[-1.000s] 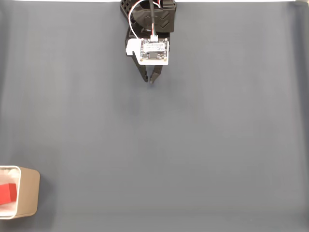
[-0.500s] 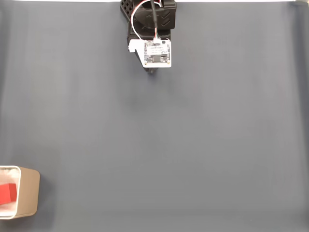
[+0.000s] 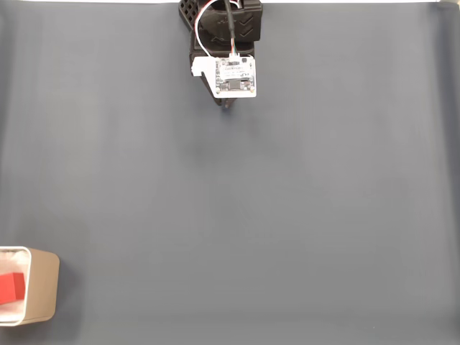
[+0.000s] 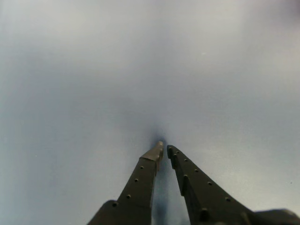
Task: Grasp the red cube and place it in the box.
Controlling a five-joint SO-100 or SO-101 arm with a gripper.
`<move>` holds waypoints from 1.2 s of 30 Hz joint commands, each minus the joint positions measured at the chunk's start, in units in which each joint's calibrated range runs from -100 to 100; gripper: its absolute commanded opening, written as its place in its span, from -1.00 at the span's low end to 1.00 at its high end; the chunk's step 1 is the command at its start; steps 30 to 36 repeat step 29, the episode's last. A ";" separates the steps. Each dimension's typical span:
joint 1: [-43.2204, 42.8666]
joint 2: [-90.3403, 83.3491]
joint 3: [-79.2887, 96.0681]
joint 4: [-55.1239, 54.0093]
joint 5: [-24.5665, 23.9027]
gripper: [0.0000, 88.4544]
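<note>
Folded further back toward the base since a second ago, with the fingertips now nearly hidden under the white camera board (image 3: 234, 75). Jaws almost closed, tips nearly touching, nothing between them: gripper (image 4: 164, 149) seen from the wrist view low over bare grey mat (image 4: 93, 84). Tucked at the top centre of the fixed view, gripper (image 3: 228, 106) well apart from everything else. Far away at the lower left edge, red cube (image 3: 11, 288) lying inside the box (image 3: 43, 291).
</note>
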 commanded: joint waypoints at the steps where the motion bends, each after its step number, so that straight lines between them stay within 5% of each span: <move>1: -0.43 0.09 0.45 1.12 -0.34 -1.00; 36: -0.21 0.09 0.45 1.12 -0.10 -0.99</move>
